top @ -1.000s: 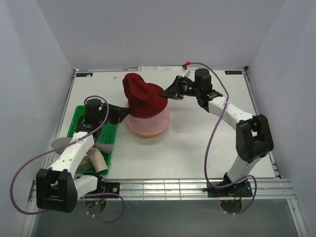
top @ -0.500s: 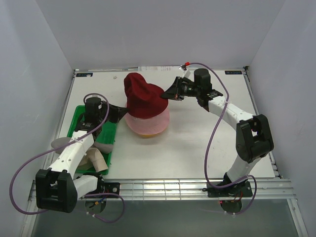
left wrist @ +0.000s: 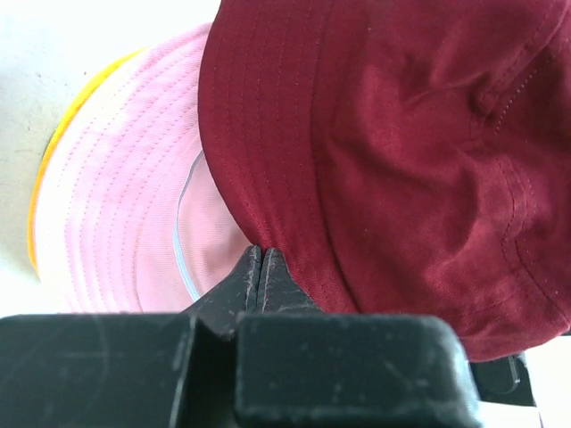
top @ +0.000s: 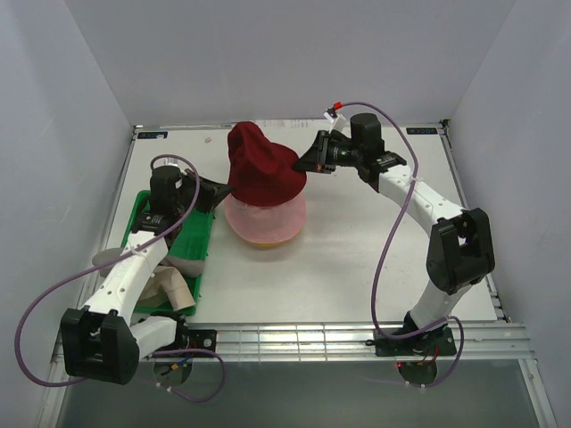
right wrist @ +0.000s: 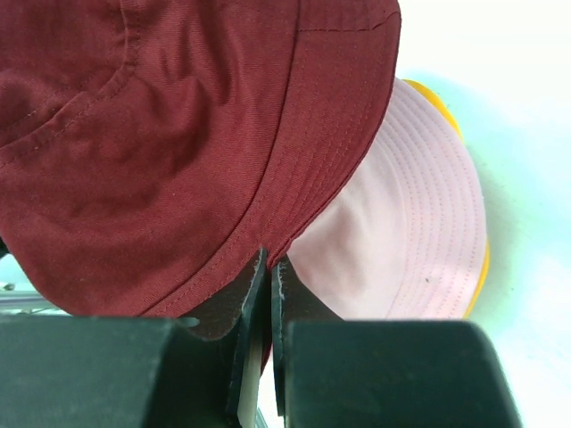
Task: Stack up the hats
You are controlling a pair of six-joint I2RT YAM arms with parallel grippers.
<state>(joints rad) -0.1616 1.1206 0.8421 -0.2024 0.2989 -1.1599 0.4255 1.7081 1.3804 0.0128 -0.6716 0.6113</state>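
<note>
The dark red hat (top: 260, 169) hangs above the pale pink hat (top: 266, 219), which lies on the yellow-orange hat (top: 264, 242) at mid table. My left gripper (top: 230, 187) is shut on the red hat's left brim (left wrist: 268, 223). My right gripper (top: 302, 166) is shut on its right brim (right wrist: 294, 214). The pink hat shows under the red one in the left wrist view (left wrist: 125, 187) and the right wrist view (right wrist: 401, 223). The beige hat (top: 174, 287) and the grey hat (top: 111, 260) lie in the green tray, partly hidden by my left arm.
The green tray (top: 192, 241) stands at the left under my left arm. White walls close the table on three sides. A metal rail runs along the near edge (top: 339, 337).
My left gripper has lifted its side of the dark red hat a little higher above the pink hat. The stack below has not moved.
</note>
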